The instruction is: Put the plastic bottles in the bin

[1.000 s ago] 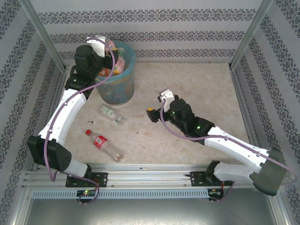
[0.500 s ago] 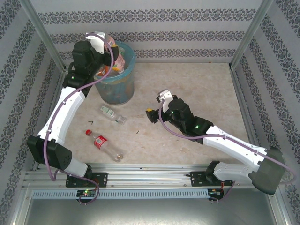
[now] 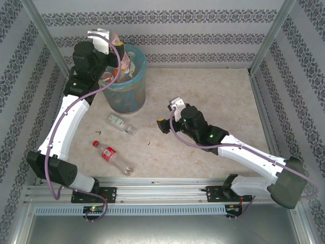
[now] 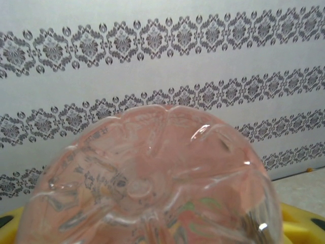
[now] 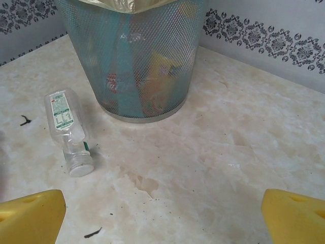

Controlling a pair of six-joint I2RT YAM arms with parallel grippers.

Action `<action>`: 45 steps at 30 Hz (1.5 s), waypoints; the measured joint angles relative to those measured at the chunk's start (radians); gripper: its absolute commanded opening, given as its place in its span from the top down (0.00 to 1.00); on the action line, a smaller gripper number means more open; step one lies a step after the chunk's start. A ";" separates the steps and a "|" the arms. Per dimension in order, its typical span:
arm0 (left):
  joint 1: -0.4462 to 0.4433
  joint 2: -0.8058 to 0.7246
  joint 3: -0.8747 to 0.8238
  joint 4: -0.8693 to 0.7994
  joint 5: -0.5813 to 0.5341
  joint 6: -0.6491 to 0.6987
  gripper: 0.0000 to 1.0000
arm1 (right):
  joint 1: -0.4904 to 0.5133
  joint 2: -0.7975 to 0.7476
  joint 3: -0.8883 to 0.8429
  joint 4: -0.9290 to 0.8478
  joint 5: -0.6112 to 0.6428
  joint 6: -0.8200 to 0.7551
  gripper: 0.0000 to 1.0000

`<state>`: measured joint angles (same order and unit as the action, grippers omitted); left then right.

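My left gripper (image 3: 110, 41) is shut on a pink plastic bottle (image 3: 117, 38), held tilted above the back-left rim of the bin (image 3: 128, 95). In the left wrist view the pink bottle's ribbed base (image 4: 152, 173) sits between the yellow fingers (image 4: 303, 219). The light-blue bin holds several bottles (image 3: 130, 65). A clear bottle with a green label (image 3: 122, 123) (image 5: 68, 129) and a red-capped bottle (image 3: 110, 156) lie on the table. My right gripper (image 3: 163, 125) (image 5: 162, 223) hovers open right of the clear bottle, facing the bin (image 5: 137, 61).
Patterned walls and metal posts (image 3: 45, 35) close in the marble tabletop (image 3: 213, 96). Small dark scraps (image 5: 24, 120) lie near the clear bottle. The right half of the table is free room.
My left arm has lifted the pink bottle a little, almost straight up. The right arm crept slightly left.
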<state>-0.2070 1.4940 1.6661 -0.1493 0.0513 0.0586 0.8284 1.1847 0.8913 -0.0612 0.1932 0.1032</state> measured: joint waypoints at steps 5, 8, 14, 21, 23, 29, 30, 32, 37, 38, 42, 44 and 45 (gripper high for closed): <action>0.000 0.056 -0.006 -0.008 0.016 -0.005 0.54 | -0.002 0.000 -0.001 0.009 0.000 0.004 0.02; 0.000 0.064 -0.011 0.002 0.035 -0.013 0.54 | -0.002 0.000 -0.001 0.010 0.000 0.004 0.02; 0.000 0.065 -0.024 0.006 0.058 -0.014 0.54 | -0.002 -0.002 -0.002 0.010 0.000 0.008 0.02; 0.003 0.087 -0.016 -0.059 0.126 -0.034 0.54 | -0.002 -0.006 -0.004 0.011 0.000 0.027 0.02; 0.006 0.106 -0.018 -0.074 0.148 -0.046 0.54 | -0.002 -0.006 -0.004 0.011 -0.001 0.030 0.02; 0.013 0.117 -0.019 -0.059 0.166 -0.060 0.53 | -0.002 -0.006 -0.004 0.011 -0.012 0.033 0.02; 0.013 0.119 -0.021 -0.053 0.166 -0.060 0.52 | -0.002 -0.006 -0.004 0.011 -0.015 0.034 0.02; 0.013 0.124 -0.031 -0.033 0.165 -0.059 0.51 | -0.002 -0.006 -0.004 0.011 -0.017 0.034 0.02; 0.014 0.150 -0.039 0.003 0.153 -0.059 0.51 | -0.002 -0.006 -0.004 0.011 -0.019 0.045 0.02; 0.014 0.154 -0.039 0.006 0.154 -0.059 0.51 | -0.002 -0.006 -0.004 0.011 -0.019 0.046 0.02; 0.017 0.164 -0.039 0.014 0.158 -0.059 0.51 | -0.002 -0.006 -0.004 0.011 -0.019 0.049 0.02; 0.018 0.168 -0.039 0.016 0.159 -0.059 0.51 | -0.002 -0.005 -0.004 0.011 -0.019 0.050 0.02; 0.018 0.170 -0.039 0.016 0.160 -0.058 0.51 | -0.002 -0.004 -0.004 0.011 -0.019 0.050 0.02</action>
<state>-0.1894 1.6638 1.6272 -0.1333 0.2111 0.0002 0.8265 1.1805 0.8871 -0.0502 0.1741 0.1535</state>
